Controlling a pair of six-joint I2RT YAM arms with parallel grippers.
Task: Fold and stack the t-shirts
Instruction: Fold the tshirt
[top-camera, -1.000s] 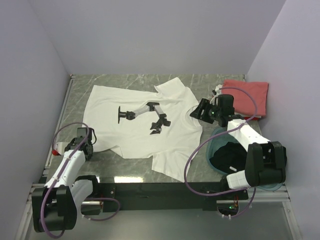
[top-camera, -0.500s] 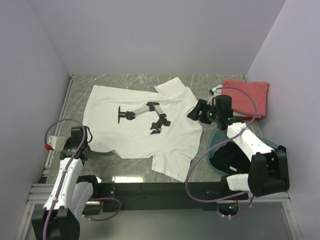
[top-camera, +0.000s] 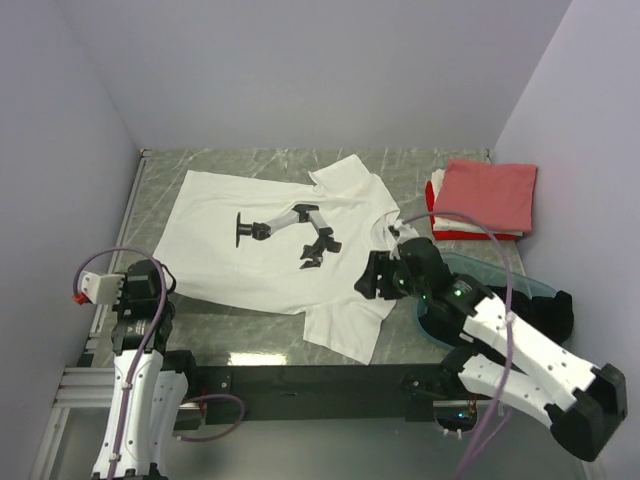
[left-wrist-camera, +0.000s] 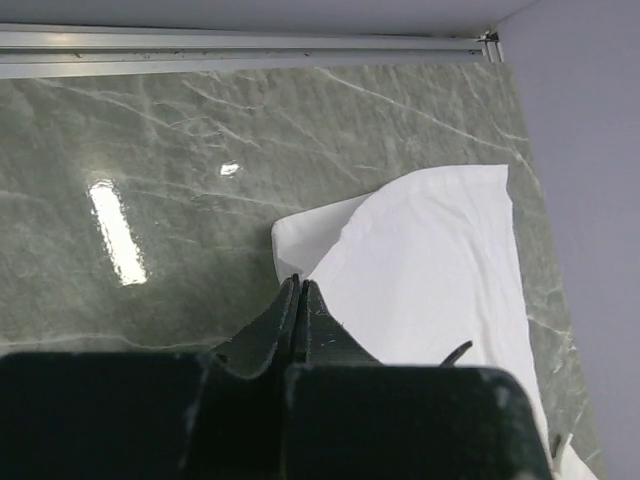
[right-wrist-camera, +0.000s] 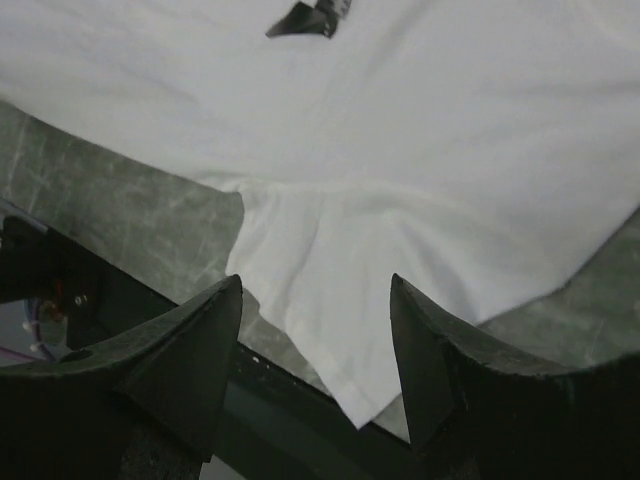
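A large white t-shirt (top-camera: 280, 240) with a dark graphic lies spread flat on the marble table. My left gripper (top-camera: 158, 278) is shut on the shirt's near left corner. In the left wrist view its tips (left-wrist-camera: 299, 282) sit on the white hem (left-wrist-camera: 430, 270). My right gripper (top-camera: 368, 283) is open above the shirt's near right sleeve (right-wrist-camera: 340, 330), which lies between the fingers (right-wrist-camera: 215, 320). A folded stack of salmon-pink, red and white shirts (top-camera: 485, 195) lies at the back right. The black shirt is hidden behind my right arm.
A translucent teal tub (top-camera: 500, 278) stands at the near right, partly covered by my right arm. The table's near edge and black frame bar (top-camera: 300, 378) run just below the sleeve. Walls close in the left, back and right sides.
My right arm has swung from the shirt's collar down toward the near right sleeve. My left arm has risen, lifting the shirt's near left corner.
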